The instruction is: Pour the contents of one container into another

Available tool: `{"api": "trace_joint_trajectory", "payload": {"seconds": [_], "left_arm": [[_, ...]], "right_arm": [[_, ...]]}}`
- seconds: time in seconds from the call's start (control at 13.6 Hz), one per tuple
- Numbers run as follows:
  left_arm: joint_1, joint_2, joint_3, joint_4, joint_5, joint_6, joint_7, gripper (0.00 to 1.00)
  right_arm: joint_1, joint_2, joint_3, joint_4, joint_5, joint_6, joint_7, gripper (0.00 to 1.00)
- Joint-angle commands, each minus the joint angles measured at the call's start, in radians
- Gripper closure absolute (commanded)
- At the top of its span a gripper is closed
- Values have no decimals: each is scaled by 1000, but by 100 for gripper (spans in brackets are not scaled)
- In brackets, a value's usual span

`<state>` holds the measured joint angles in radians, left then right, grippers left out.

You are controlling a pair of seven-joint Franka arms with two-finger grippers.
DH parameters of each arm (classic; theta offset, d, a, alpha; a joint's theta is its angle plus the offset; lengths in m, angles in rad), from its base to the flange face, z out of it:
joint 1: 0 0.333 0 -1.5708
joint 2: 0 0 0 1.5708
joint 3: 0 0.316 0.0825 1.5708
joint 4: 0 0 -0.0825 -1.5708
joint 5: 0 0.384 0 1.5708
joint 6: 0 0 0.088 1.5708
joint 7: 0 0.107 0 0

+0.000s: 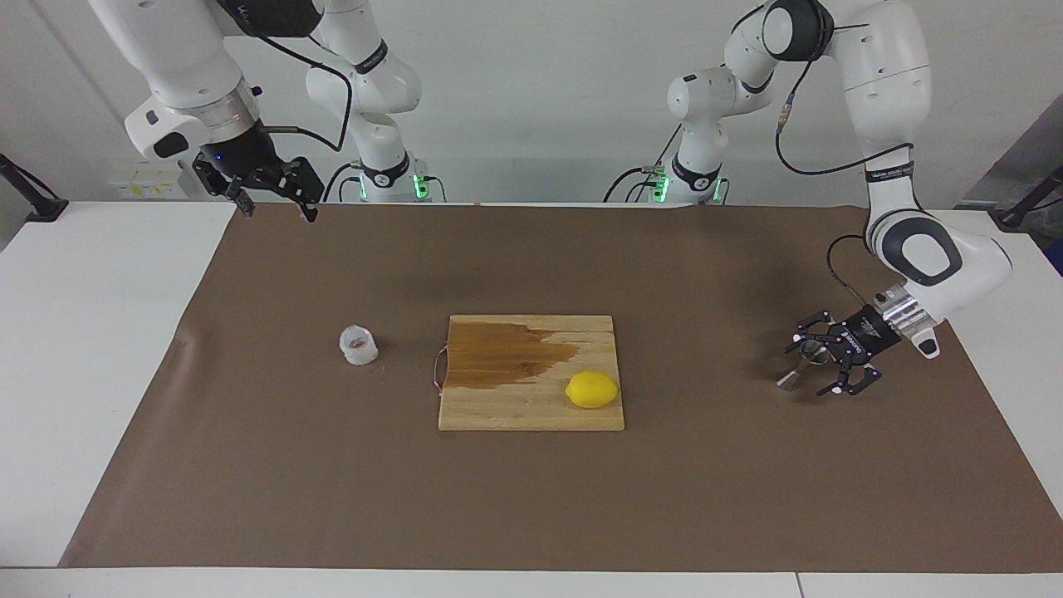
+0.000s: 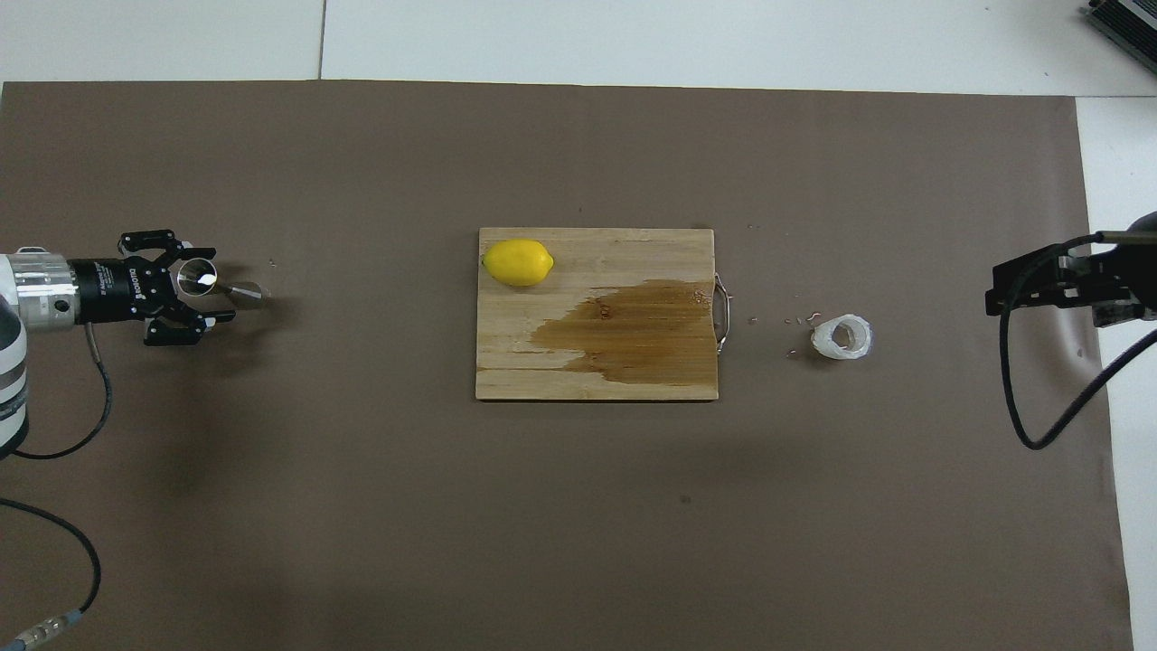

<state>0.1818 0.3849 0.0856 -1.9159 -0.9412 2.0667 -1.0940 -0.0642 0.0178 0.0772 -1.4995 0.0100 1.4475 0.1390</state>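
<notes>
The jigger stands on the brown mat toward the left arm's end of the table, well apart from the board. The left gripper is low at it, fingers spread wide with the jigger's upper cone between them, not pinching it. The cup sits on the mat just beside the board's handle, toward the right arm's end. A lemon lies on the board next to a dark wet stain. The right gripper waits, raised over the mat's edge, fingers apart and holding nothing.
</notes>
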Motion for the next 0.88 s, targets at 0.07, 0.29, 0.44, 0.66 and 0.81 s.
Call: {"api": "trace_joint_trajectory", "payload": {"seconds": [0.07,0.29,0.44,0.66,0.81], "left_arm": [[-8,-47,3,-60,-34,18,-4,0],[-13,-57,3,-78,-48,24,-1,0],[-13,-60,3,-89,-65,29,0,0],[-12,-64,3,-107,-109,47,11,0],[-10,-70,3,-121,-131,50,32,0]], "right_arm": [[-12,-6,4,-5,18,-9,-24,0],[-5,-9,6,-5,18,-29,-27,0],[-14,-9,6,-7,19,-30,-71,0],[-16,-15,6,-27,50,-22,-258,0],[-45,-18,6,-44,54,19,-471,0]]}}
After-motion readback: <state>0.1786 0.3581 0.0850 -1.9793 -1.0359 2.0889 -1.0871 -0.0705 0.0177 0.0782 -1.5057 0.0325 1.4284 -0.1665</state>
